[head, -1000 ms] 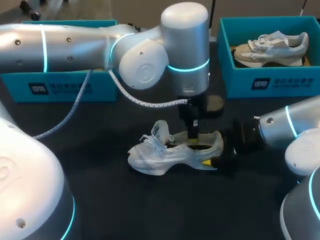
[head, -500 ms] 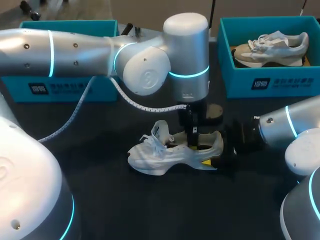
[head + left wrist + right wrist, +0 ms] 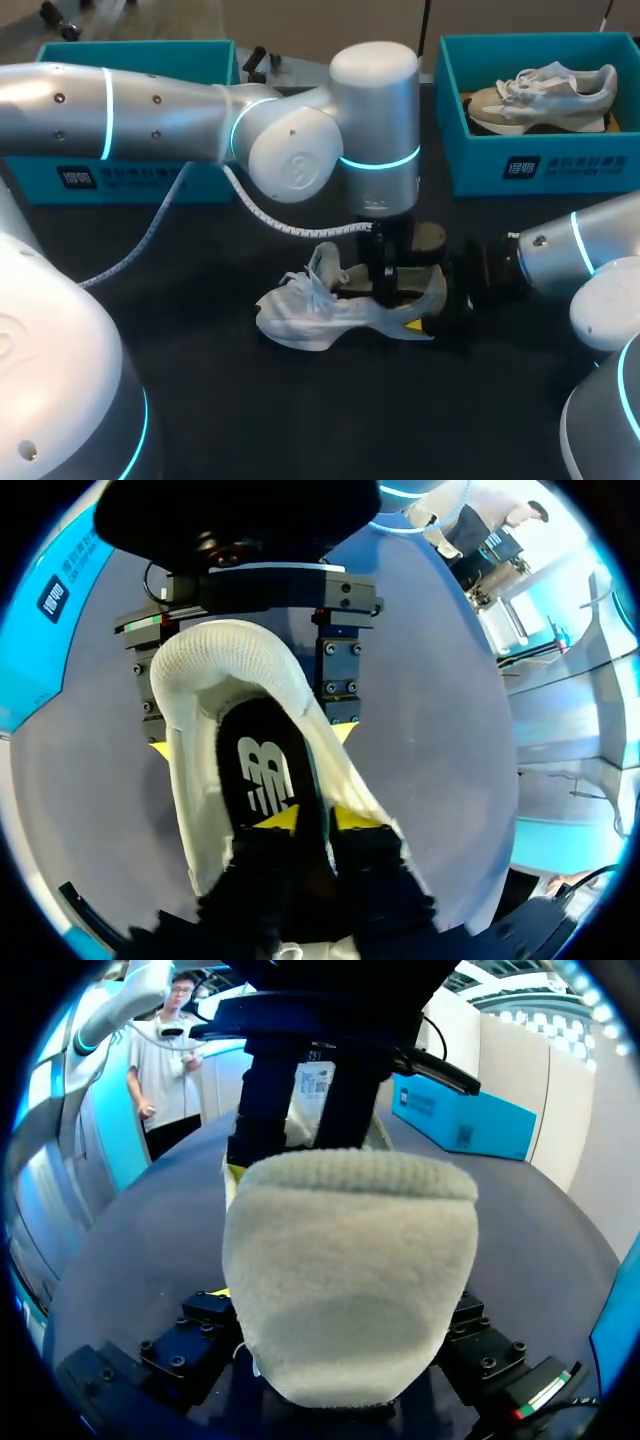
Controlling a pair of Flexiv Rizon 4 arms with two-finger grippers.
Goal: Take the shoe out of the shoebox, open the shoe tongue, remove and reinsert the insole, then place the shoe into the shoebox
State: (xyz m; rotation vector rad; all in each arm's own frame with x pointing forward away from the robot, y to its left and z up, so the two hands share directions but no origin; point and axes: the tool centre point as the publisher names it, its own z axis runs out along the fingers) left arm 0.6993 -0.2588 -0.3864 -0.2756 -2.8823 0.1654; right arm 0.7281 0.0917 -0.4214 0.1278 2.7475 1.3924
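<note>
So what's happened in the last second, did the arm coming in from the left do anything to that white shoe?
The left gripper has come down further into the opening of the white sneaker, onto its black insole. It has not yet taken hold of the insole. The sneaker has not shifted, the right gripper still clamps its heel, and the second sneaker still lies in the teal shoebox.

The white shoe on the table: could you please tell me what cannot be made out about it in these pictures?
- Head view: the opening of the white shoe and its insole, hidden by the left gripper and its wrist.
- Left wrist view: the front of the insole and the shoe's toe, hidden behind that gripper's body.
- Right wrist view: the tips of the right gripper, hidden by the heel, which fills the view.
</note>
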